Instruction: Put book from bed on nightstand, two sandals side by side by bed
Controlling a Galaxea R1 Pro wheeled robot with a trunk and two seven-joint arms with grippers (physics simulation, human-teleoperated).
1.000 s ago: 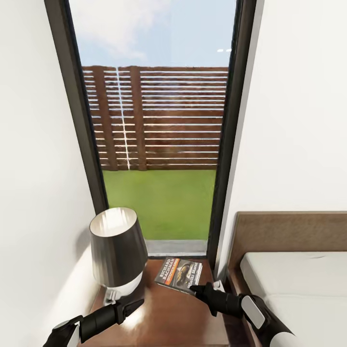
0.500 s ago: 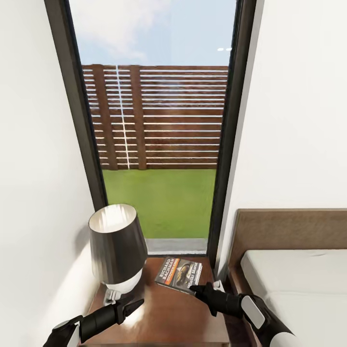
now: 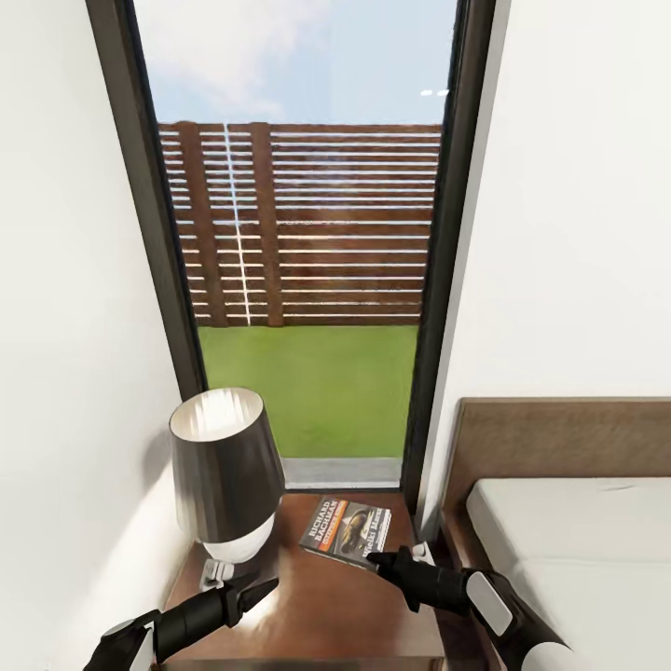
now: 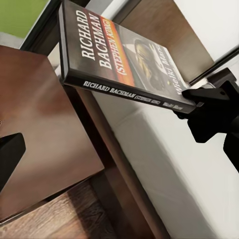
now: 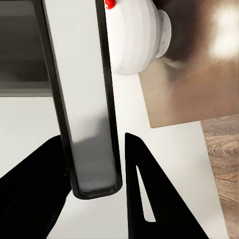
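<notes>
Above the nightstand (image 3: 317,606), beside the lamp (image 3: 226,475), the book (image 3: 345,532), its near edge pinched in the right claw (image 3: 376,560).

Upper body lowered slightly; lamp (image 3: 226,471) higher in view.

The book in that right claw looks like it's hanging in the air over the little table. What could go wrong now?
Two things, I'd guess. The right claw pinches the book only by one edge, and the left wrist view shows it held above the nightstand, partly past the edge toward the bed. Let go there, it might tip off. The lamp also stands close beside the book, so a sideways swing could knock it.
</notes>
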